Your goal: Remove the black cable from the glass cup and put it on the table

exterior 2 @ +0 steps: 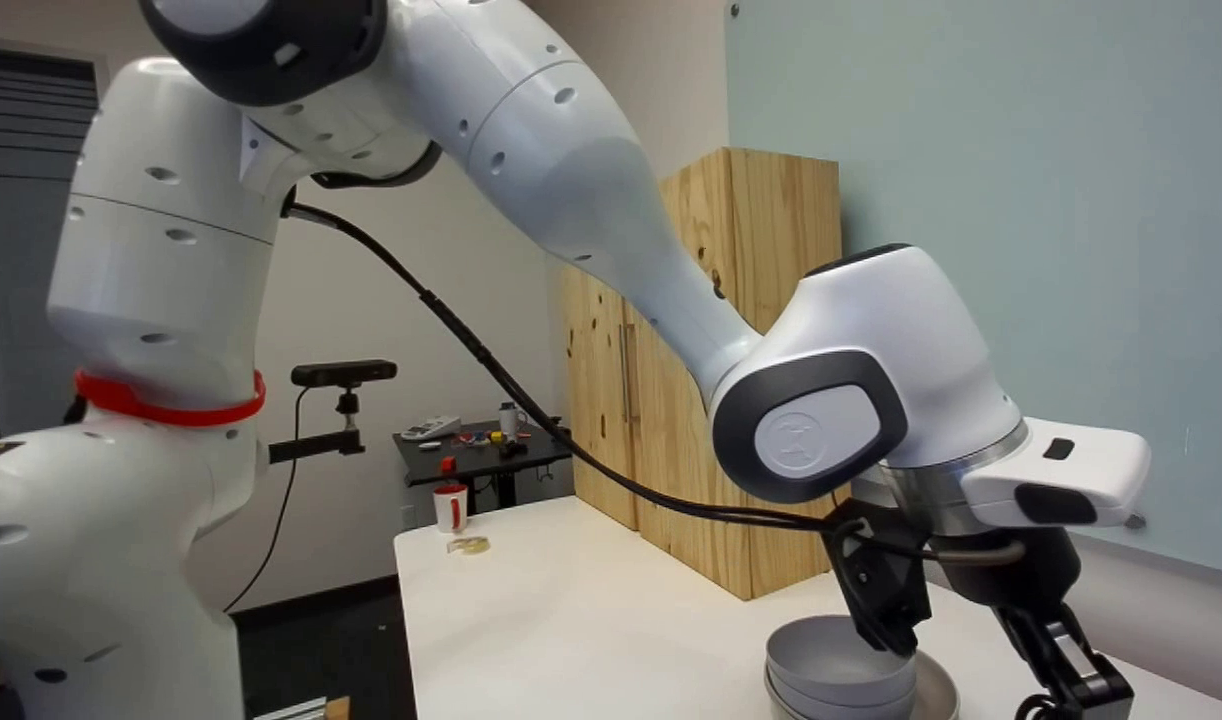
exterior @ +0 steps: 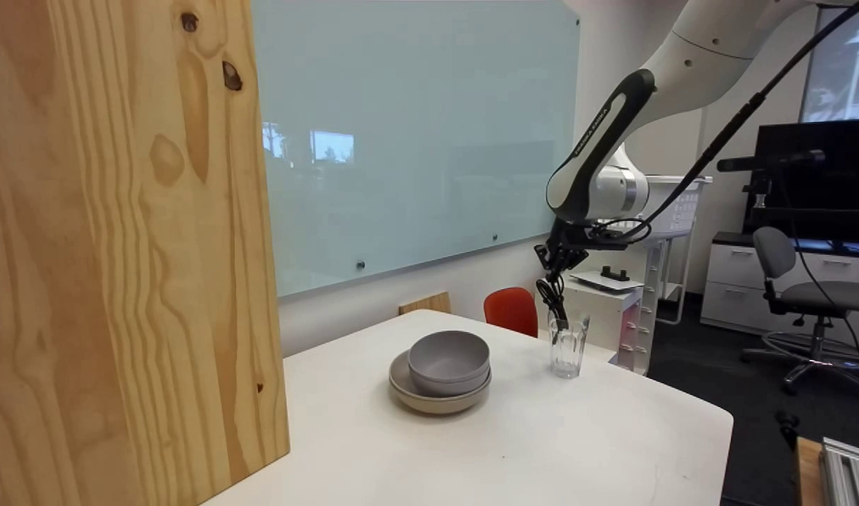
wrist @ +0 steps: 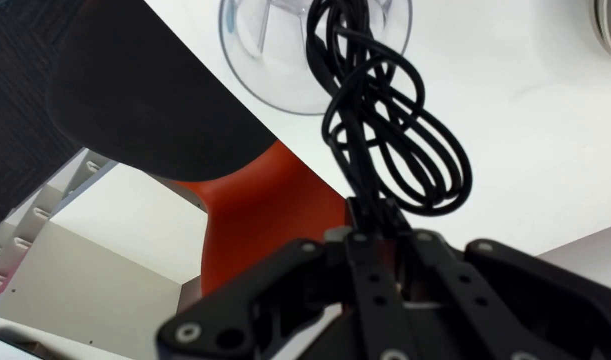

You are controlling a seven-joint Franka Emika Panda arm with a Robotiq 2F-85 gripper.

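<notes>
The black cable (exterior: 553, 299) is a looped bundle hanging from my gripper (exterior: 554, 273). Its lower end shows inside the upper part of the clear glass cup (exterior: 569, 355), which stands upright near the table's far edge. In the wrist view, the cable (wrist: 355, 100) runs from the fingertips to over the cup mouth, with its loops spreading outside the cup (wrist: 285, 95). There my gripper (wrist: 378, 215) is closed with the cable between its fingertips. In an exterior view the gripper (exterior 2: 1066, 670) is cut off by the bottom edge, and the cup is out of view.
Grey bowls (exterior: 449, 358) are stacked on the white table (exterior: 542, 450) beside the cup. A tall wooden cabinet (exterior: 134, 253) stands on the table. A red chair (exterior: 511, 310) is just beyond the table edge near the cup. A mug (exterior 2: 451, 508) stands at the table's other end.
</notes>
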